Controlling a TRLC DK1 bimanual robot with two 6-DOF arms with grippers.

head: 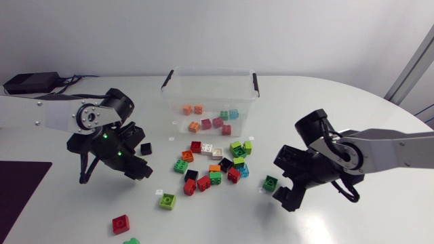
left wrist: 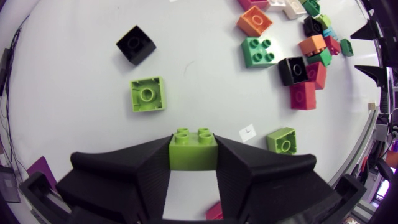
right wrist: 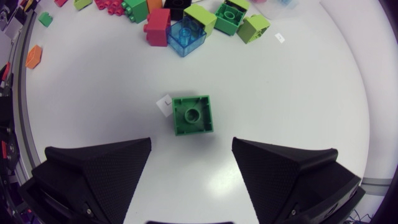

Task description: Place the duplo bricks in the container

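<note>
Already a handful of duplo bricks [head: 217, 122], orange, dark pink, green and blue, lie inside the clear container [head: 207, 88] at the far side of the tabletop [head: 339, 108], so we judge the task begun but well short of halfway. Our left jaws are closed on a lime brick [left wrist: 193, 149], studs facing sideways and pinched from both sides, held above the tabletop well apart from the container; it has yet to be carried there and dropped in. Our right jaws stand wide open with a dark green brick [right wrist: 192, 115] lying upturned on the tabletop just ahead of the gap between them, untouched. Most of the work remains: a mixed cluster of bricks [head: 215, 163] sits just in front of the container, and stragglers lie farther out, among them a black brick [left wrist: 135, 44], an upturned lime brick [left wrist: 148, 94] and a red brick [head: 121, 223] near the front edge.
</note>
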